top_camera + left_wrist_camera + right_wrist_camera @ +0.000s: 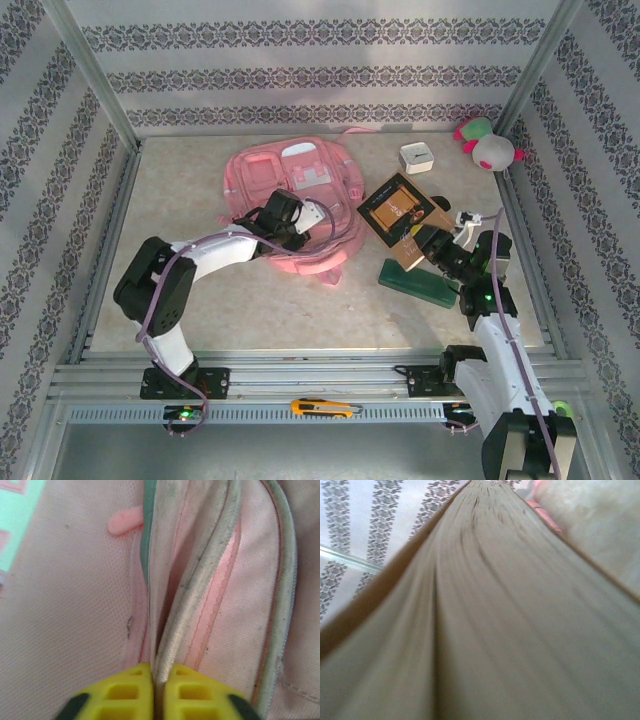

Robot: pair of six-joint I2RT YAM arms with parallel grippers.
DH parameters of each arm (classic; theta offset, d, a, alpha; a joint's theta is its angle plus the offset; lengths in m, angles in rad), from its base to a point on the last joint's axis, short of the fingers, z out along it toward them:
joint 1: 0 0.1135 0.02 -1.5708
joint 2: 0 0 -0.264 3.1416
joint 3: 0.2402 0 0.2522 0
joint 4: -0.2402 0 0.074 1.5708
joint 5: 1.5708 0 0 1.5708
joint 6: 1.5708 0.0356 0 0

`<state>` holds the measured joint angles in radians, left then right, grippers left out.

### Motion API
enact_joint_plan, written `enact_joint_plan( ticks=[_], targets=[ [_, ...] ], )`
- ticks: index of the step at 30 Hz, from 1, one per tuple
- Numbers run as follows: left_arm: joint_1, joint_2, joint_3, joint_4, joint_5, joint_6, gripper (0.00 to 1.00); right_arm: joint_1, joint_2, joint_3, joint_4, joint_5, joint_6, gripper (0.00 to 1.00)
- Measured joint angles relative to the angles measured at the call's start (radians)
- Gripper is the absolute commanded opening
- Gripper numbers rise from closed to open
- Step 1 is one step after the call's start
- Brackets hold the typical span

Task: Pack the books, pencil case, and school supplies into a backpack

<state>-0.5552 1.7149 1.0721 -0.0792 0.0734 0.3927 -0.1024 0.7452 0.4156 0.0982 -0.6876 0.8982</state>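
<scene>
Your left fingers (149,691) are pinched shut on a pale, grubby piped edge of the backpack (260,165). The pink backpack lies flat at the back middle of the desk (270,310). Your right fingers (428,246) grip a brown-covered book (398,208) by its lower corner. The book is tilted up off the desk just right of the backpack, and a green pencil case (420,283) lies on the desk near it.
</scene>
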Motion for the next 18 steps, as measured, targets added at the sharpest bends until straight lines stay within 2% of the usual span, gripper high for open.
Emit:
enact_joint_plan(
  ticks=[6,10,15,18],
  targets=[
    [0.0,-0.172,0.044,-0.13,0.002,-0.057,0.0,-0.033,-0.05,-0.042,-0.075,0.053,0.095,0.0],
    [0.001,-0.212,0.124,-0.202,0.002,-0.109,0.0,-0.019,-0.077,-0.059,-0.114,0.055,0.174,0.0],
    [0.001,-0.212,0.163,-0.248,-0.001,-0.185,0.0,0.097,-0.148,-0.074,-0.107,0.092,0.279,0.0],
    [0.001,-0.212,0.163,-0.252,-0.003,-0.235,0.0,0.217,-0.151,-0.089,-0.085,0.151,0.33,0.0]
  ],
)
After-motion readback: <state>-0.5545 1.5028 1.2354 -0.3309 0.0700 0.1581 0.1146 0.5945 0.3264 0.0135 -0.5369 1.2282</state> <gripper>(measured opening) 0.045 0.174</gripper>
